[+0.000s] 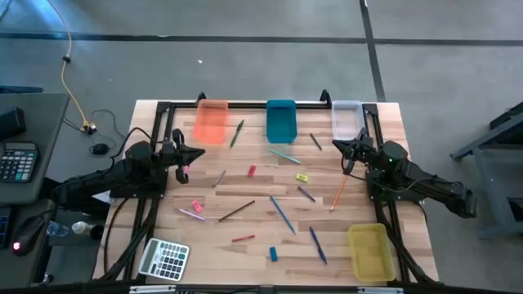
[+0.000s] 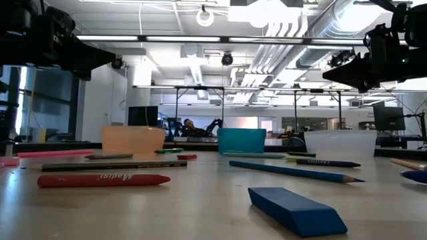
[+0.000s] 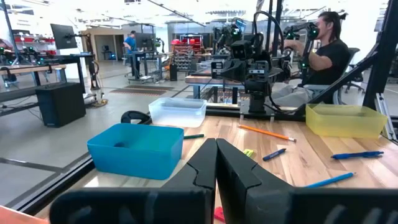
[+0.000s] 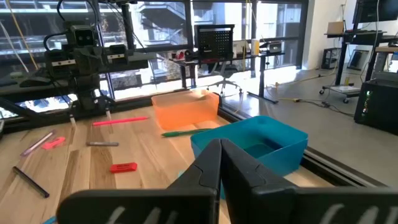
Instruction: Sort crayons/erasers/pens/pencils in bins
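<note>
Lay scattered mid-table: erasers (image 1: 274,254), pens (image 1: 282,214), pencils (image 1: 338,194). Stood at 5 o'clock: yellow bin (image 1: 369,251). Lined 12 o'clock edge: orange bin (image 1: 212,122), teal bin (image 1: 280,120), clear bin (image 1: 346,118). Hovered pressed together, empty: left gripper (image 1: 194,156) at 9, right gripper (image 1: 340,146) at 3.

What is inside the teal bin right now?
The teal bin looks empty from above, though the overhead view is coarse. In the left wrist view its front wall hides most of the floor.
</note>
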